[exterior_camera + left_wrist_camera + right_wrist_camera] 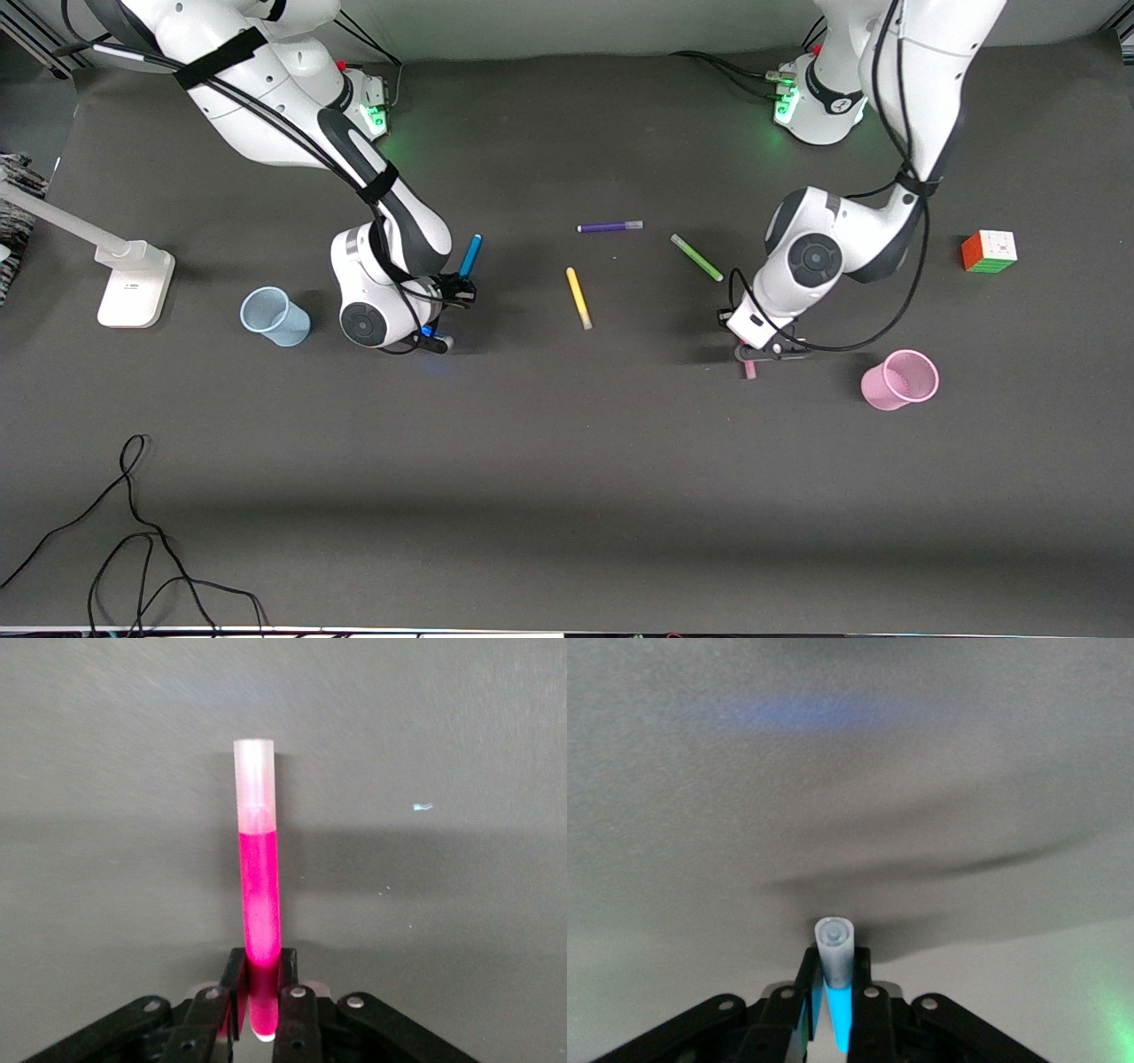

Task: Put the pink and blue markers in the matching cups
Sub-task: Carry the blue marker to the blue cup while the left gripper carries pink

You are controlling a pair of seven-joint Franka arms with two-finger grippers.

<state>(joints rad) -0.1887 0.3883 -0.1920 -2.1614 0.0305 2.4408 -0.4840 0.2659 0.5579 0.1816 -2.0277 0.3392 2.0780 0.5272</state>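
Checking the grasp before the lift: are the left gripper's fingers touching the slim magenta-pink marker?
Touching. The left wrist view shows the left gripper with its two black fingers pressed against both sides of the slim magenta-pink marker, no gap visible.

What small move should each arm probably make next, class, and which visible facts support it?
Probably carry: the left gripper is shut on the pink marker, so take it over the pink cup; the right gripper is shut on the blue marker, bound for the blue cup.
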